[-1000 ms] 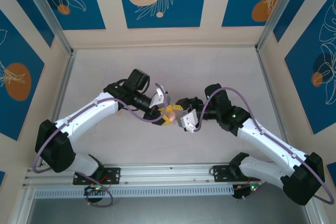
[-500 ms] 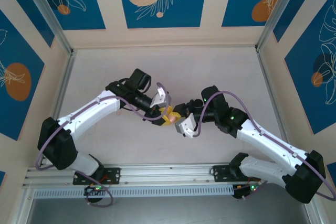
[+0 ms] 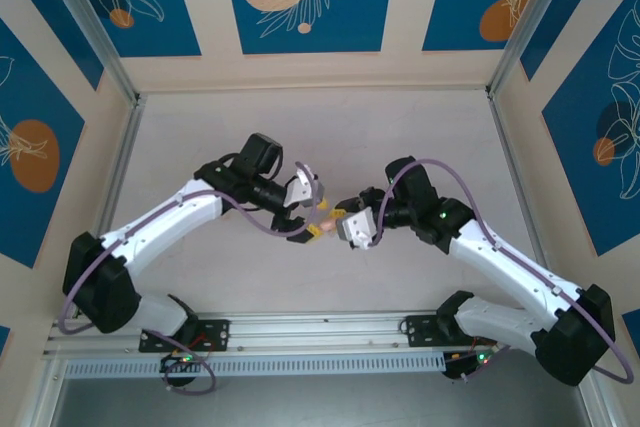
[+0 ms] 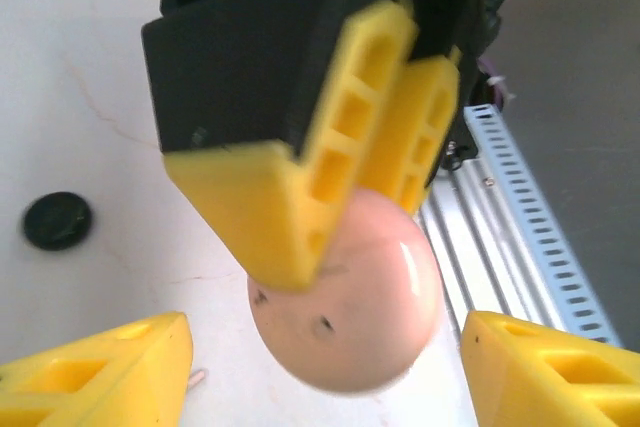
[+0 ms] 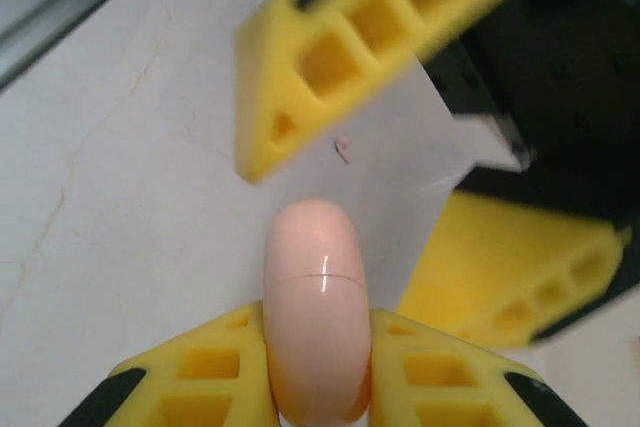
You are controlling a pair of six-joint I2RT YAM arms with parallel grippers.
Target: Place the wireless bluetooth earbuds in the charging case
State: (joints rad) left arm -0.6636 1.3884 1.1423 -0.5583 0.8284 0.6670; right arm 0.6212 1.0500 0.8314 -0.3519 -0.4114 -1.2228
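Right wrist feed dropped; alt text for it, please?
The right end effector clamps a closed pink charging case between its yellow fingers. The left end effector stands open either side of the case's far end, over a pale table.

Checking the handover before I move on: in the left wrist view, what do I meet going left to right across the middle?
From the left: round black puck → pink charging case, clamped in the right gripper → slotted metal rail.
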